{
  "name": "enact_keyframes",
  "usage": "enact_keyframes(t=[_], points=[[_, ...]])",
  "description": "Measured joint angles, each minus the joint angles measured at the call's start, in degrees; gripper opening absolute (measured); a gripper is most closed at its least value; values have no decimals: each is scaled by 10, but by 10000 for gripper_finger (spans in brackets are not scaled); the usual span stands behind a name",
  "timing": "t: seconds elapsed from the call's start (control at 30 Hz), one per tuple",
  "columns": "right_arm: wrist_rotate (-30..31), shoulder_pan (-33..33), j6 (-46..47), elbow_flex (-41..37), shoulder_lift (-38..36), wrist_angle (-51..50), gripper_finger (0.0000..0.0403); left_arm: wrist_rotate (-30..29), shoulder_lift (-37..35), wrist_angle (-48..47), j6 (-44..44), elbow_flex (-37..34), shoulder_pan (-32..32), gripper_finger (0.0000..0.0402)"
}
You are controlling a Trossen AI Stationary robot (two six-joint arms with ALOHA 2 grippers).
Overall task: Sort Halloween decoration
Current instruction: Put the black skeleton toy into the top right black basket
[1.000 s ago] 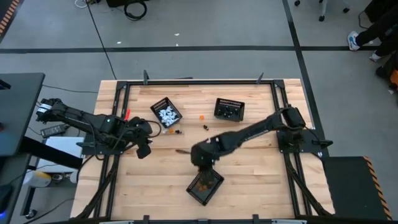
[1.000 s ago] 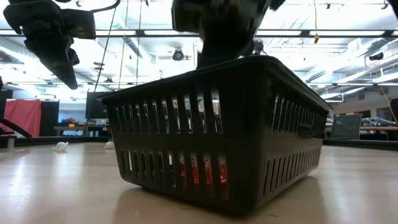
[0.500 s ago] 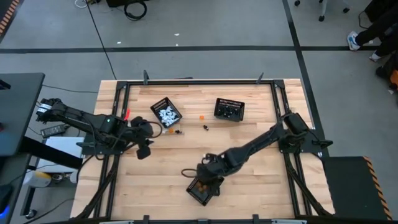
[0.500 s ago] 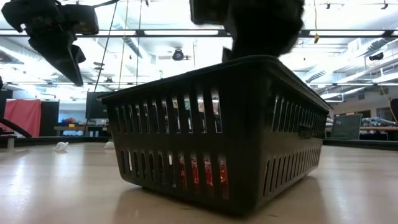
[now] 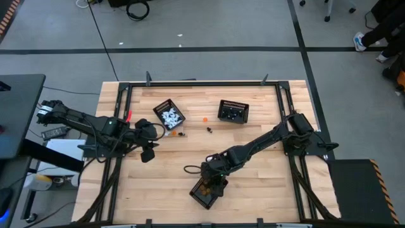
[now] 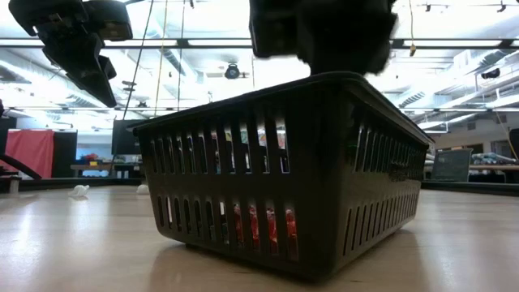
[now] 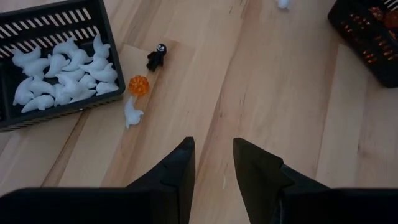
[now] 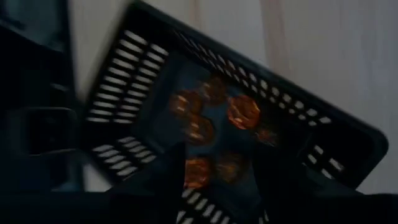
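The Halloween decoration is a set of tiny trinkets. Orange ones lie in the near mesh basket (image 5: pixel 206 194) (image 8: pixel 211 118), and white ghosts fill the far-left basket (image 5: pixel 169 115) (image 7: pixel 56 68). A black figure (image 7: pixel 155 57), an orange pumpkin (image 7: pixel 138 85) and a white ghost (image 7: pixel 131 115) lie loose on the table beside that basket. My right gripper (image 5: pixel 216 182) (image 8: pixel 221 160) hangs open right over the near basket, with nothing between its fingers. My left gripper (image 5: pixel 147 154) (image 7: pixel 212 144) hovers open above bare wood at the table's left.
A third mesh basket (image 5: pixel 233 111) stands at the far right. An orange trinket (image 5: pixel 205 118) and a black one (image 5: pixel 208 129) lie loose between the two far baskets. A black frame (image 5: pixel 202 83) rims the table. The near basket (image 6: pixel 284 178) fills the low view.
My right gripper has moved toward the table's near edge, from the near basket's far rim to a spot right over its inside, and has sunk a little. My left gripper has stayed in place and tipped slightly.
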Motion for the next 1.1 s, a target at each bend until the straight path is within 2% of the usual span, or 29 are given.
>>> enact_keyframes(t=[0.13,0.3,0.37,0.6,0.9,1.1], points=[[10,-10,-5,13,-34,-3,189,0,0,11,27,0,0,117],[106,-34,-30,14,-72,-40,181,0,0,73,90,0,0,117],[125,-50,-51,14,-73,-62,179,-8,0,96,103,0,0,116],[119,-123,-74,13,-43,-102,196,-43,0,125,85,0,2,117],[124,-247,-203,13,-43,-105,247,-57,0,132,10,0,2,117],[114,-319,-259,13,-43,-88,247,-92,0,132,-12,0,2,117]])
